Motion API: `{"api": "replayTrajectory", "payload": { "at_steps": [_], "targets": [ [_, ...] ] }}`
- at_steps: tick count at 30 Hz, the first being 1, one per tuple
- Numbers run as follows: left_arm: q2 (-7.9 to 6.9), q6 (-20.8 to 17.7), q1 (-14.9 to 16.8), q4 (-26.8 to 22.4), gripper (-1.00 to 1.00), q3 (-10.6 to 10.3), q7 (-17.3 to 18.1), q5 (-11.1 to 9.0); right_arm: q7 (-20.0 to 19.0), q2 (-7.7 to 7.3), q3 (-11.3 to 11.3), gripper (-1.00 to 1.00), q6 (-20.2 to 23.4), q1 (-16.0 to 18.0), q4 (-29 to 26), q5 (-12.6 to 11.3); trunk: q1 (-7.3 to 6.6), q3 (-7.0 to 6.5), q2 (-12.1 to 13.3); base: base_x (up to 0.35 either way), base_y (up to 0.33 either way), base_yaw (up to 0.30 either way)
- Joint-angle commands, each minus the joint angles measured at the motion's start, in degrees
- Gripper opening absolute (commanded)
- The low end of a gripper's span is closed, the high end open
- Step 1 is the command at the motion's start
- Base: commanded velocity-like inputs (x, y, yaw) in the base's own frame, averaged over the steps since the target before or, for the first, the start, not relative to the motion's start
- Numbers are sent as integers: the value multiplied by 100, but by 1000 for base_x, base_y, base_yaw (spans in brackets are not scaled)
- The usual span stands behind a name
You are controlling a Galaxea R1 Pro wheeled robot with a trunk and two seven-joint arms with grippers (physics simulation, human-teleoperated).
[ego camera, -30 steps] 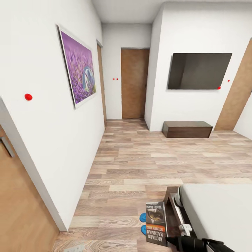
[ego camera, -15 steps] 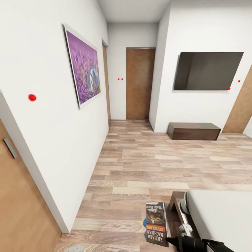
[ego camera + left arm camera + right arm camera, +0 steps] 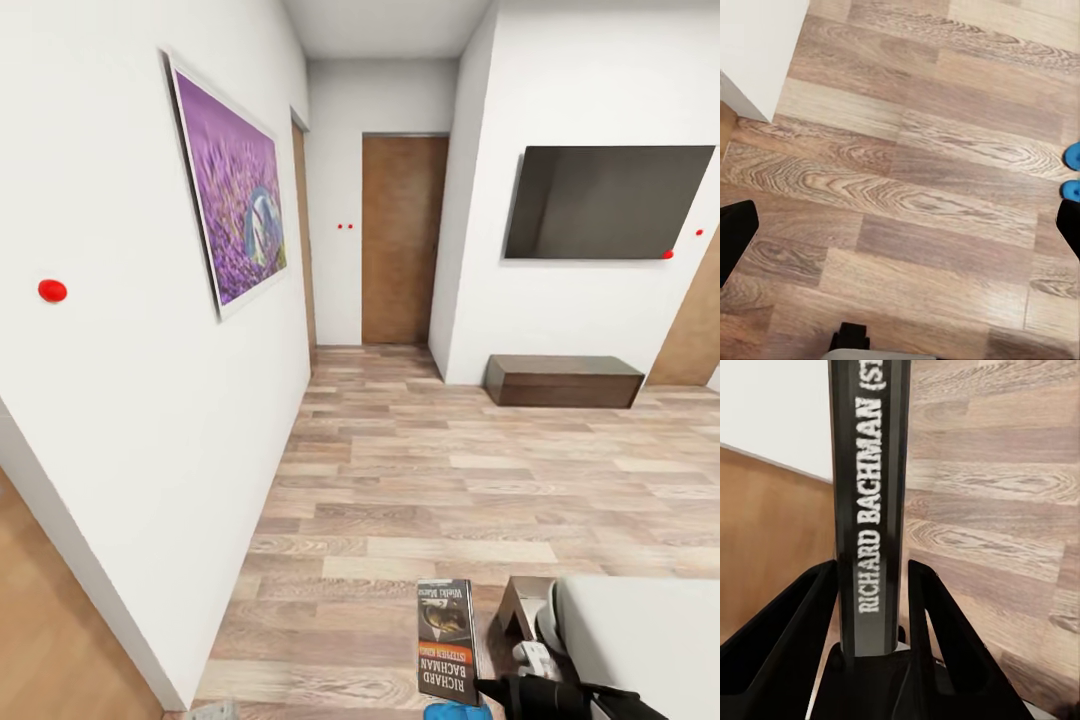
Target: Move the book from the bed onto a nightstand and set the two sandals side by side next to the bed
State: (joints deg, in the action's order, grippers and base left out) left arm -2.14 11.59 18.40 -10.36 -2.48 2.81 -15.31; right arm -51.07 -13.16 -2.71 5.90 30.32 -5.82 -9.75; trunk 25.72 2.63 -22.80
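Starting at the left of the head view, a white wall carries a purple framed picture (image 3: 230,195) and a red dot (image 3: 52,290). Further along, a brown door (image 3: 403,240) closes the hallway, then a black wall screen (image 3: 605,202) hangs above a long low dark cabinet (image 3: 563,380). Low down, the book (image 3: 446,640) stands upright over the wood-plank floor (image 3: 400,480), clamped at its lower edge by the right gripper (image 3: 500,688); the wrist view shows both fingers (image 3: 934,607) pressed against its covers. A blue sandal (image 3: 455,711) peeks just under the book. At far right sits the bed (image 3: 650,640) corner. The left gripper (image 3: 900,232) hangs spread wide over bare floor, holding nothing, near two sandals (image 3: 1072,172).
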Motion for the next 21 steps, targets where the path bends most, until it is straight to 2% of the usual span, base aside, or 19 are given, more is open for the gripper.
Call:
{"api": "replayTrajectory", "payload": {
  "at_steps": [1,6,9,17,21],
  "targets": [
    [-3,19,6,8,100,-25,27,-59,-17,-3,-10,-100,60,5,-7,-71,7,13,-12,309,169,0],
    [-5,25,6,8,100,-25,27,-59,-17,-3,-10,-100,60,5,-7,-71,7,13,-12,284,198,6],
    [-1,27,6,8,100,-25,27,-59,-17,-3,-10,-100,60,7,-7,-71,7,13,-12,213,177,152],
    [2,28,6,8,100,-28,27,-59,-17,-3,-10,-100,60,8,-7,-71,7,13,-12,33,28,269],
    [2,28,6,8,100,-32,27,-59,-17,-3,-10,-100,60,8,-7,-71,7,13,-12,2,1,99]
  ]
}}
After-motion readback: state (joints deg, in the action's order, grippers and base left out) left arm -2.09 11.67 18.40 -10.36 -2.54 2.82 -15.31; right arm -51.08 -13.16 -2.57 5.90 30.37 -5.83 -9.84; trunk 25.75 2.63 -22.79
